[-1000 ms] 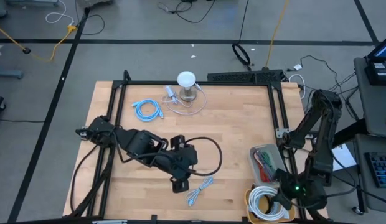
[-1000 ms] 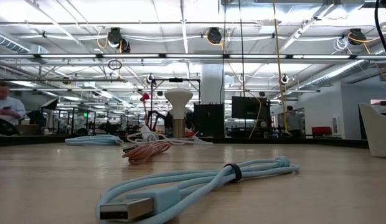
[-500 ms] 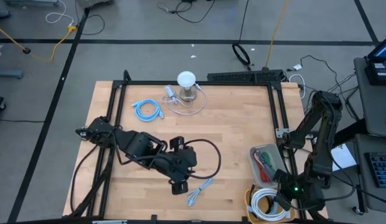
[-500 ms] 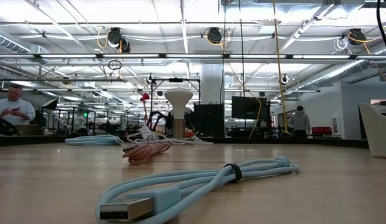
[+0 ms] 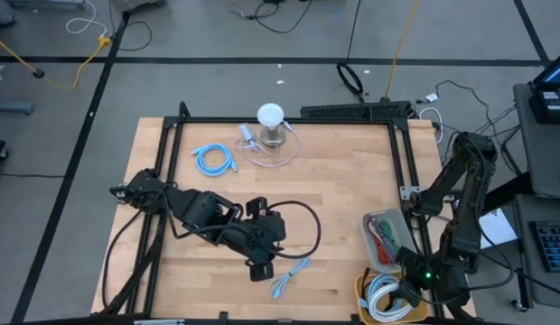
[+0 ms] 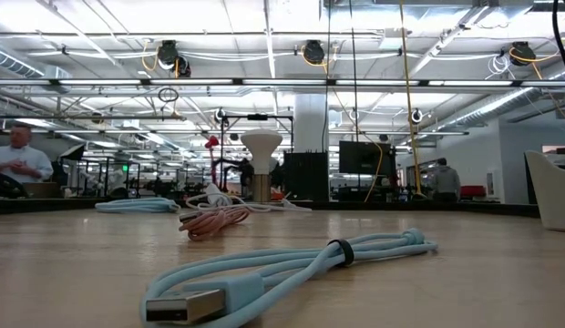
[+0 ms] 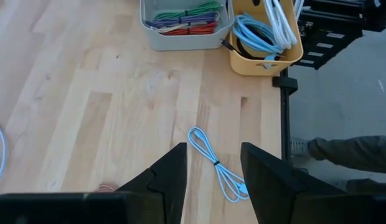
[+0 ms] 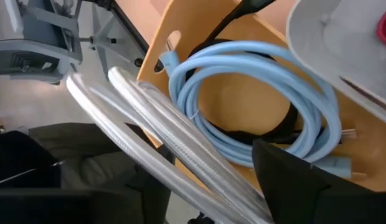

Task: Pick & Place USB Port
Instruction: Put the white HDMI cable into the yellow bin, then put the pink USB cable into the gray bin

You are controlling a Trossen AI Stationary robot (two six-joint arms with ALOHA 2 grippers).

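A light-blue USB cable, tied in a loose bundle, lies flat on the wooden table near its front edge. Its plug end shows close in the low view. My left gripper hovers open just to the left of it, with the cable on the table beyond its fingers. My right gripper is open over the yellow bin at the front right corner. Inside that bin lie a light-blue coil, white cables and a black cable.
A grey bin of coloured cables stands just behind the yellow bin. At the far side are a white lamp-like stand, a pale cable around it and another light-blue coil. A black frame edges the table. People stand in the room behind.
A light-blue coil now shows in the yellow bin under my right gripper, where only white cable showed before.
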